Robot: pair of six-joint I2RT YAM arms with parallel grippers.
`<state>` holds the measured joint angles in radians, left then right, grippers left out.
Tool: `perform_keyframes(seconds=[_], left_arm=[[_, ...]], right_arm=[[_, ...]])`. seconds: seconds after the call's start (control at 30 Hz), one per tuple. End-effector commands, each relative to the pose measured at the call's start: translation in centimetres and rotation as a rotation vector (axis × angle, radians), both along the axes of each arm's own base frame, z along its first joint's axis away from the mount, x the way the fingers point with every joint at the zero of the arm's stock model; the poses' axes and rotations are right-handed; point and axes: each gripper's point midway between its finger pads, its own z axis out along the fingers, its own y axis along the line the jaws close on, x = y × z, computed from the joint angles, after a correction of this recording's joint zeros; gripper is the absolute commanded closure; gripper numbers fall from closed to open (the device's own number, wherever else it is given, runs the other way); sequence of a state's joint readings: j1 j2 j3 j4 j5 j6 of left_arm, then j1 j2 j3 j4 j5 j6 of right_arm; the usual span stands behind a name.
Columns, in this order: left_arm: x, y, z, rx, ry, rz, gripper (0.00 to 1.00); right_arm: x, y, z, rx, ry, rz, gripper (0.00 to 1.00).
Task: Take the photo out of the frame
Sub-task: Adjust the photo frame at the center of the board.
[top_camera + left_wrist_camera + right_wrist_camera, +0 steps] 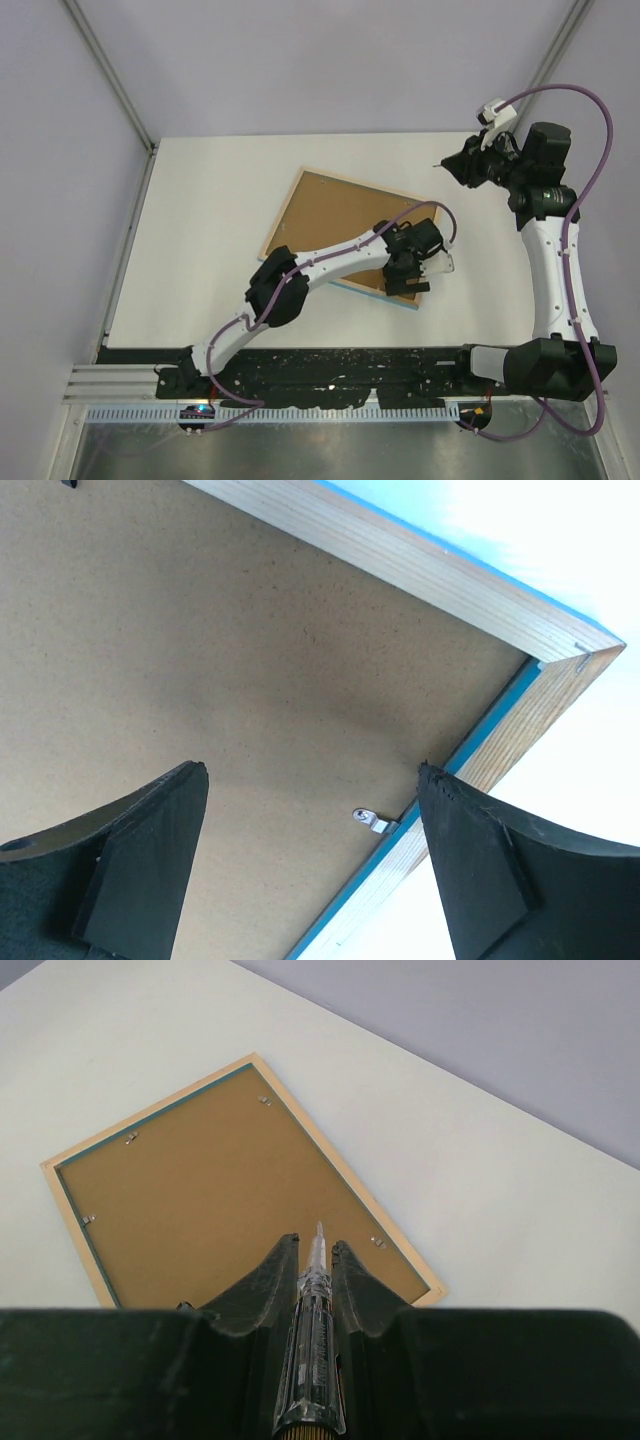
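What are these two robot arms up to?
The picture frame lies face down, its brown backing board clipped in. The left claw hangs open over one corner, near a metal clip. The right claw, raised off to the side, grips a slim clear-handled tool. The photo isn't visible.

The frame (pixel 400 555) shows pale wood with fine straight grain on its back and a bright light-blue strip along its edges. The backing board (pixel 200 630) is plain mid-brown, finely speckled, and its clip (pixel 372 822) is silver. The tabletop (pixel 210 200) is off-white. The left gripper (pixel 310 775) and right gripper (pixel 315 1242) are matt black. The screwdriver (pixel 312 1340) is clear, perhaps amber at its base. The cables (pixel 560 88) are purple.
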<state>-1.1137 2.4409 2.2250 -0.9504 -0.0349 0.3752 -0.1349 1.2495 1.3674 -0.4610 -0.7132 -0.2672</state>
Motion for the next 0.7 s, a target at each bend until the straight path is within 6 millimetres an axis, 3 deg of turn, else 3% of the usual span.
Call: perform_keyframes(seconds=[0.0, 0.2, 0.37, 0.5, 0.67], left_arm=[[-3.0, 1.9, 1.5, 0.034, 0.086, -0.086, 0.11], [-5.1, 7.5, 0.9, 0.138, 0.132, -0.155, 0.12], [-4.0, 11.3, 2.0, 0.156, 0.128, -0.091, 0.12], [-0.5, 12.6, 4.5, 0.060, 0.099, 0.059, 0.12], [5.4, 13.5, 11.9, -0.199, 0.028, 0.248, 0.10]], right_arm=[[-1.3, 0.3, 2.9, -0.014, -0.084, 0.024, 0.92], [-1.4, 0.5, 2.7, -0.010, -0.077, 0.037, 0.92], [-1.4, 0.9, 2.2, 0.004, -0.062, 0.059, 0.92], [-1.7, 2.1, 0.9, 0.040, -0.033, 0.142, 0.92], [-1.2, 3.2, -0.9, 0.030, -0.008, 0.198, 0.92]])
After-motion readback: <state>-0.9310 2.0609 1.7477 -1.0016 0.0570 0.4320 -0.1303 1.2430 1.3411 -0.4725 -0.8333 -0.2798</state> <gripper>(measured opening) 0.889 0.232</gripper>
